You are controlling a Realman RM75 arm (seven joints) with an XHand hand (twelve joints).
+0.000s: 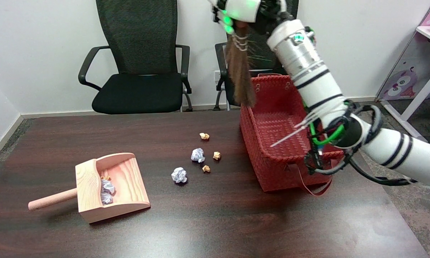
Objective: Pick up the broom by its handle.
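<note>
At the frame's top edge the right hand (252, 12) grips the broom (240, 73) by its handle, brown bristles hanging down above the red basket's (272, 172) far left corner, with the wooden dustpan (123, 199) well apart on the table (215, 222).

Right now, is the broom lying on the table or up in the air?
Up in the air. The broom hangs bristles-down from the right hand at the picture's top, above the red basket, its tip clear of the table.

Even, bright indoor light; soft glare on the table (215, 229); focus fairly sharp throughout.
</note>
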